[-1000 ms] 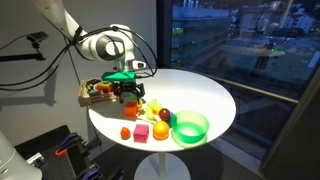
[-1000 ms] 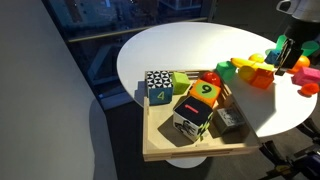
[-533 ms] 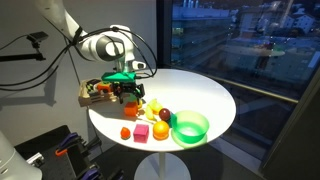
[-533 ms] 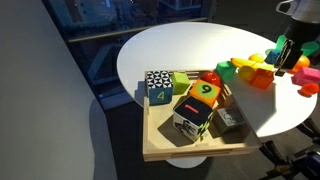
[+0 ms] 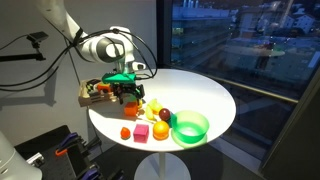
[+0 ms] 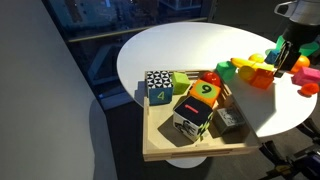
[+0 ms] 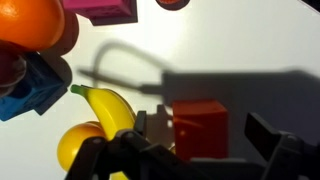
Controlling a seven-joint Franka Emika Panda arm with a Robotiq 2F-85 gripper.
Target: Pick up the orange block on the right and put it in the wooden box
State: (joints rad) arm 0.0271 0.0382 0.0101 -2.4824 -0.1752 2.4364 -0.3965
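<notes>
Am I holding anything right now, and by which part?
Nothing is held yet. In the wrist view the gripper is open, straddling the orange block, with a gap showing on each side.

Flat, matt faces are shown by the small orange-red block (image 7: 200, 128). The low brown slatted box (image 6: 190, 153) is made of pale, unvarnished wood. The round white tabletop (image 6: 170, 45) is finished smooth, and the round green bowl (image 5: 192, 134) is seen as glossy plastic.

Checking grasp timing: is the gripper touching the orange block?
No. Wrist view: orange block between the gripper's open fingers; table shows beside both.
</notes>
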